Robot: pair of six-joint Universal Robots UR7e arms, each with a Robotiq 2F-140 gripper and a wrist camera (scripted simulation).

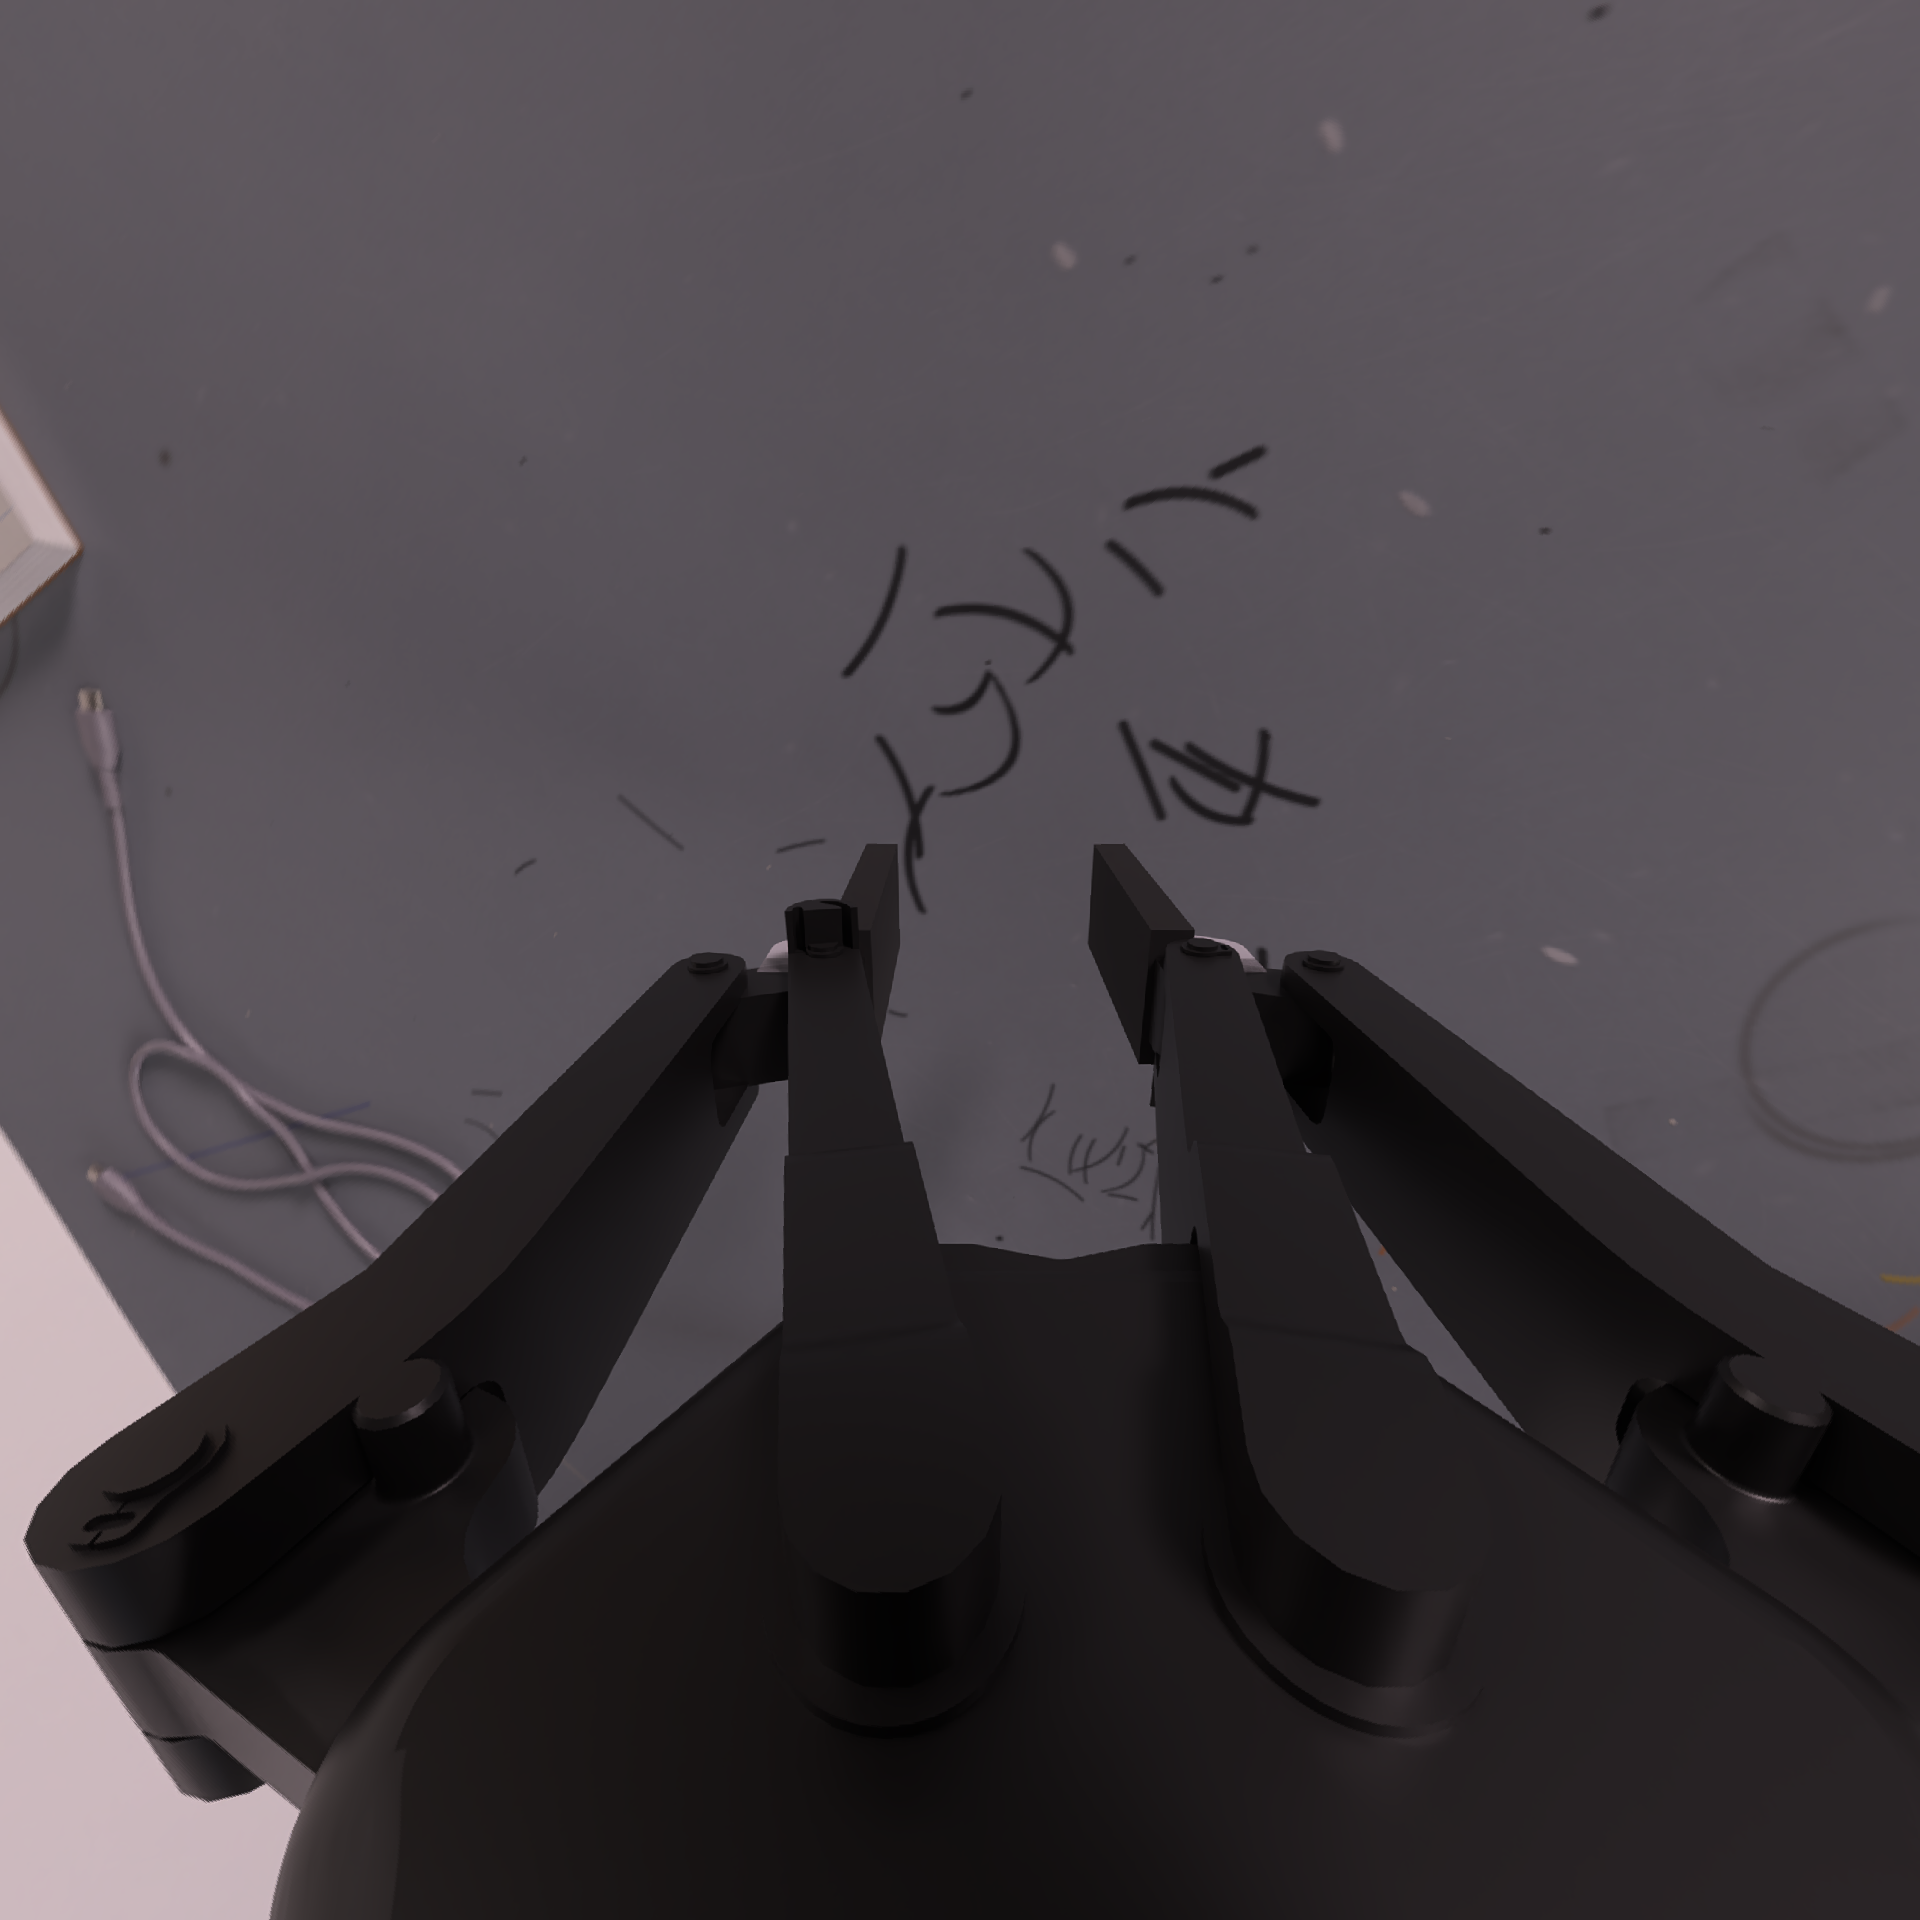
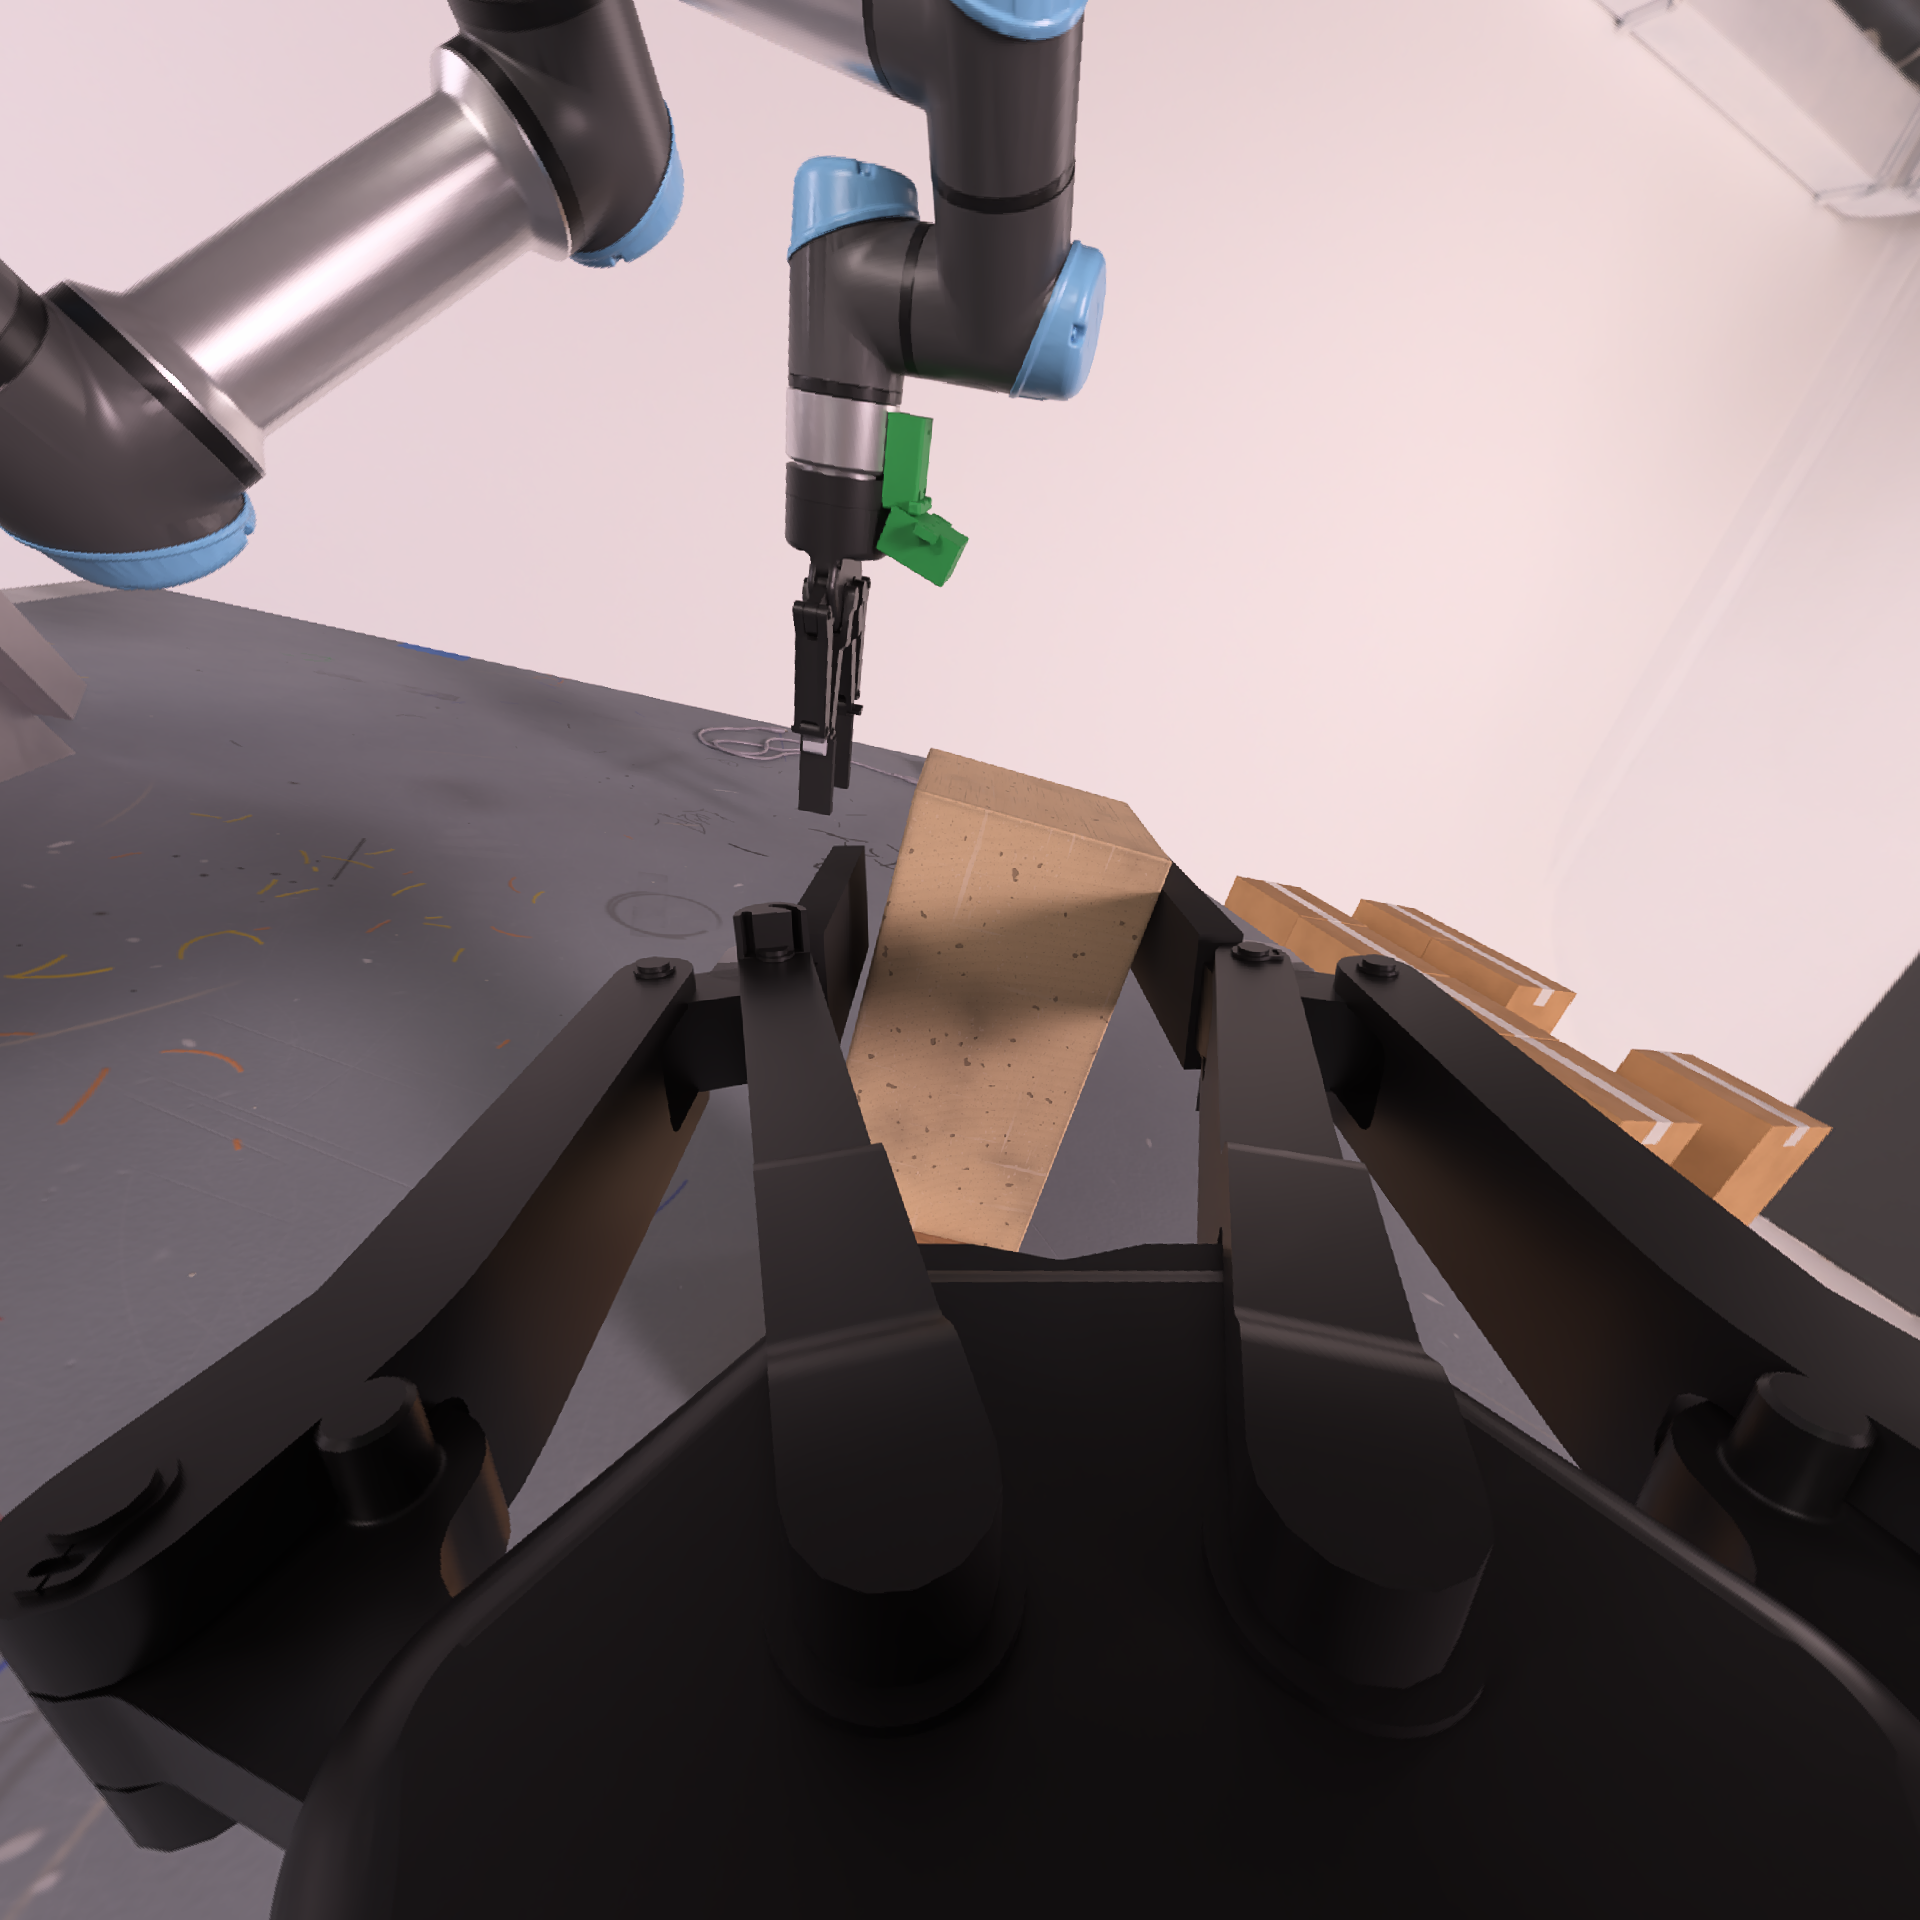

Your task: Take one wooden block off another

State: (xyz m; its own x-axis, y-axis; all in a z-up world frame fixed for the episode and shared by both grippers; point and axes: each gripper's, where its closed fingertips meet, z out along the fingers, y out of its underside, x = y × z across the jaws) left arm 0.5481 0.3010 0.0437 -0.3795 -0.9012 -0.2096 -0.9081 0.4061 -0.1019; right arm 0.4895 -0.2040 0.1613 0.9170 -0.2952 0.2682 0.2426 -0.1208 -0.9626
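Note:
In the right wrist view my right gripper is shut on a pale speckled wooden block. The block sits tilted between the two pads, its far end above the fingertips. A thin tan sliver shows below it at the palm; I cannot tell whether it is the second block. My left gripper is open and empty above the dark grey table. It also shows in the right wrist view, hanging straight down just beyond the held block, apart from it.
The table is marked with scribbles. A white cable and the corner of a white box lie at the left. Several cardboard boxes stand to the right behind my right fingers. The left arm reaches in overhead.

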